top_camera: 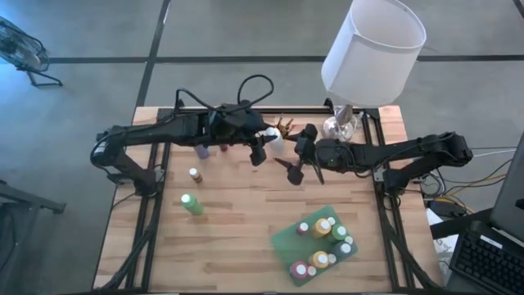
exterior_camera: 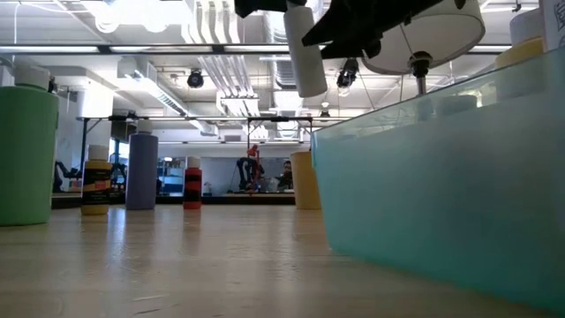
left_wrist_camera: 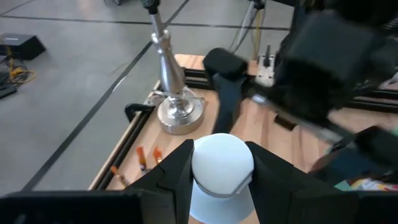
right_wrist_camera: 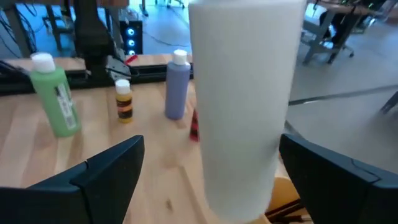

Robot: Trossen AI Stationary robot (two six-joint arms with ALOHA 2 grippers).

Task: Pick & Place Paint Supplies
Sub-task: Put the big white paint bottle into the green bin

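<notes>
Non-task items in view: lamp, table, surrounding floor and room.

A lamp with a white shade (top_camera: 374,47) and silver base (top_camera: 341,125) stands at the far right corner of the wooden table (top_camera: 237,221). A fan (top_camera: 20,49) sits on the grey floor off the table's far left. A keyboard (top_camera: 489,262) lies off the near right corner.

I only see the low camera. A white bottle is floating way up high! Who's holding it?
Observer: The left gripper has it. Its fingers pinch the white bottle at the cap end.
Operator: Where's the other arm?
Observer: The right gripper is at the bottle too, with its fingers open on either side and gaps showing.
Operator: What's in the big bluish thing?
Observer: From above, it is a green tray holding several capped paint bottles.
</notes>
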